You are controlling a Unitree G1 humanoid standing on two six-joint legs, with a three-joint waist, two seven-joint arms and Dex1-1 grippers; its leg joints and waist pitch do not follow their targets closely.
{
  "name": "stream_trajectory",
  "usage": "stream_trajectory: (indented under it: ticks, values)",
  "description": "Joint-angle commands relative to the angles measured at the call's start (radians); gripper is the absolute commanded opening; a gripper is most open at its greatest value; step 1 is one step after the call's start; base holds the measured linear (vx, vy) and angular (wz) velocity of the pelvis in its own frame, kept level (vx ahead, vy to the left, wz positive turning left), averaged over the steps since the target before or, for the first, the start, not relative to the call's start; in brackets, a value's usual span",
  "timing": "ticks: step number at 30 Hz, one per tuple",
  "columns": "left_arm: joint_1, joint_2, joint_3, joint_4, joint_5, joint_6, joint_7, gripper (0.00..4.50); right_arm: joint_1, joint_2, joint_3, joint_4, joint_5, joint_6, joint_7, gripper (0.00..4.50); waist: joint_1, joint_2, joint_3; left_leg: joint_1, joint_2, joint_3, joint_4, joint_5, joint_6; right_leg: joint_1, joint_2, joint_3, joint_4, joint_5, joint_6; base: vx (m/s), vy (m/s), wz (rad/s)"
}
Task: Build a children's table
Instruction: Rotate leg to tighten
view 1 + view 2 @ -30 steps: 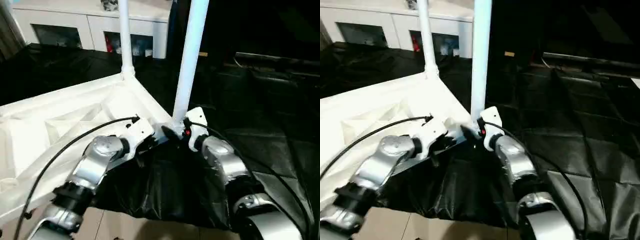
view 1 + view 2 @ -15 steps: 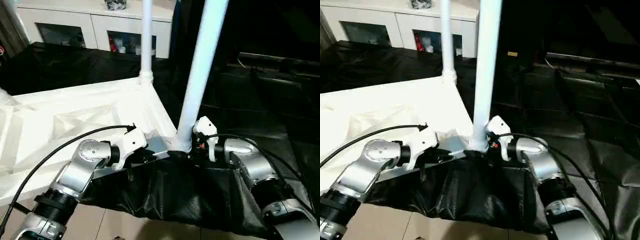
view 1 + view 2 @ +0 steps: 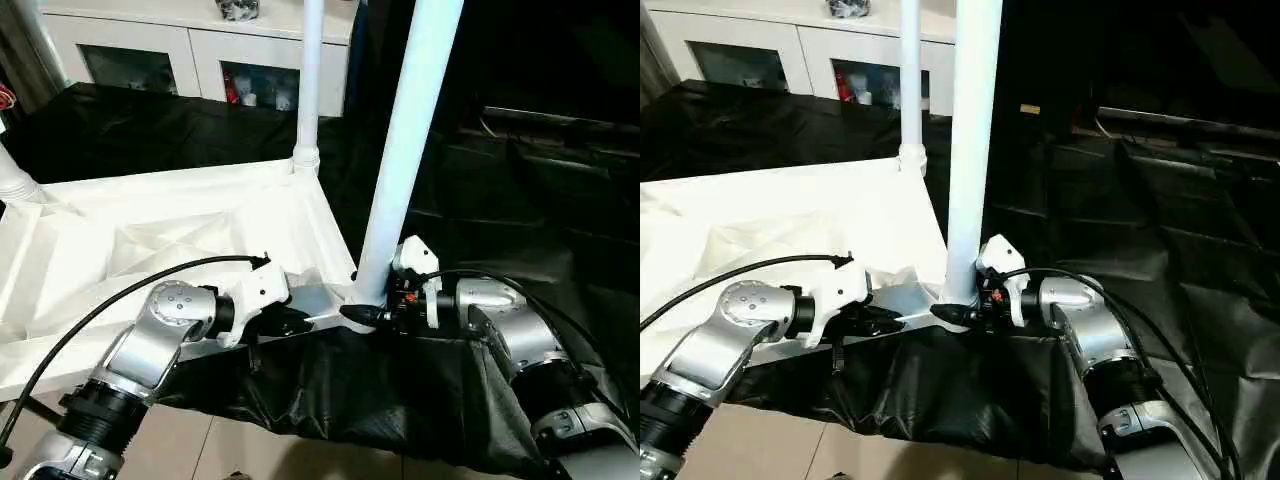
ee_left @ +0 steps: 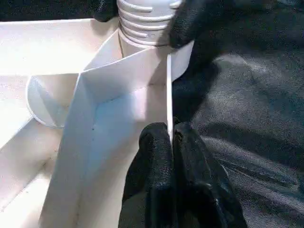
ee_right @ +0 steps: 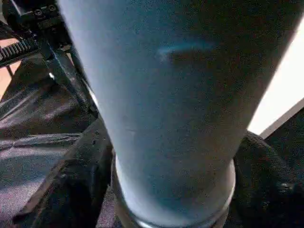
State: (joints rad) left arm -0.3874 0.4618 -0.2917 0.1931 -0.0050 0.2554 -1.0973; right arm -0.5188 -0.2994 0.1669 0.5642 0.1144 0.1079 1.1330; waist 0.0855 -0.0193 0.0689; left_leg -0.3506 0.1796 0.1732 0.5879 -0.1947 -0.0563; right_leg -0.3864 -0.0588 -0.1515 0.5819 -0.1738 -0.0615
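Your robot's two forearms are brushed silver cylinders with rounded silver elbow housings and black ribbed collars at the joints. Each wrist ends in a white plastic block carrying black fingers: the left gripper [image 3: 290,322] and the right gripper [image 3: 362,314]. You have a thin black cable arcing from the left wrist block back along the arm, and more black cables looping over the right forearm. A small red mark sits on the right wrist block.

Your head cams look forward and down over both forearms at the tabletop [image 3: 180,215] corner, a touch apart sideways. Left wrist cam sits right up against the rim [image 4: 168,95], facing the near leg [image 3: 405,150]. Right wrist cam is jammed against that same leg, so all four share that corner.
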Motion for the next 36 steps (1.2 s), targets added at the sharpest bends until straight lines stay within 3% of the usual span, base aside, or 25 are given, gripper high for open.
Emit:
stream_trajectory:
  ticks: [1,6,11,14,18,21,24,31,36]
  values:
    - [-0.003,-0.01,-0.005,-0.045,-0.022,-0.014,0.006,0.0,0.013,0.009,0.025,-0.025,0.008,0.009,0.019,2.94,-0.002,0.003,-0.067,0.004,0.071,-0.023,-0.062,-0.121,0.081,0.057,-0.114,0.087,-0.072,-0.286,-0.123,0.0,0.0,0.0]
    - [-0.03,-0.053,0.013,0.0,0.004,-0.004,0.099,0.0,0.034,0.079,0.005,0.007,0.005,0.01,-0.098,2.79,-0.002,0.004,-0.067,0.005,0.073,-0.024,-0.063,-0.125,0.076,0.056,-0.115,0.087,-0.074,-0.289,-0.124,0.0,0.0,0.0]
    - [-0.077,-0.104,0.026,0.064,0.043,0.016,0.21,0.0,0.013,0.17,-0.029,0.096,-0.034,0.003,-0.325,2.75,-0.014,0.004,-0.06,0.015,0.066,-0.027,-0.066,-0.186,0.036,0.051,-0.119,0.082,-0.095,-0.418,-0.087,0.0,0.0,0.0]
    - [-0.143,-0.184,0.039,0.139,0.076,0.05,0.345,0.0,-0.016,0.286,-0.07,0.186,-0.069,-0.017,-0.606,2.74,-0.022,0.007,-0.062,0.017,0.069,-0.029,-0.068,-0.19,0.016,0.047,-0.119,0.084,-0.094,-0.409,-0.088,0.0,0.0,0.0]
    - [-0.174,-0.238,0.038,0.172,0.09,0.062,0.414,0.0,-0.053,0.363,-0.114,0.234,-0.047,-0.024,-0.718,2.74,-0.023,0.008,-0.064,0.017,0.071,-0.029,-0.068,-0.2,0.017,0.047,-0.121,0.087,-0.089,-0.373,-0.097,0.0,0.0,0.0]
    - [-0.179,-0.254,0.032,0.177,0.093,0.058,0.417,0.0,-0.062,0.381,-0.104,0.237,-0.05,-0.049,-0.706,2.74,-0.021,0.01,-0.067,0.013,0.074,-0.027,-0.068,-0.169,0.029,0.049,-0.121,0.091,-0.077,-0.289,-0.118,0.0,0.0,0.0]
    - [-0.162,-0.243,0.022,0.156,0.082,0.035,0.371,0.0,-0.048,0.368,-0.087,0.208,-0.05,-0.068,-0.626,3.44,-0.02,0.007,-0.069,0.005,0.071,-0.025,-0.066,-0.142,0.047,0.056,-0.122,0.093,-0.07,-0.24,-0.135,0.0,0.0,0.0]
    - [-0.104,-0.177,0.01,0.089,0.042,-0.007,0.243,0.0,-0.022,0.26,-0.035,0.123,-0.048,-0.076,-0.444,4.14,-0.022,0.008,-0.067,0.001,0.073,-0.027,-0.066,-0.143,0.068,0.06,-0.121,0.091,-0.069,-0.244,-0.134,0.0,0.0,0.0]
    - [-0.067,-0.114,0.003,0.039,0.015,-0.031,0.143,0.0,-0.014,0.137,-0.018,0.062,-0.018,-0.047,-0.233,4.14,-0.023,0.011,-0.066,0.003,0.072,-0.025,-0.064,-0.152,0.077,0.059,-0.12,0.091,-0.074,-0.272,-0.136,0.0,0.0,0.0]
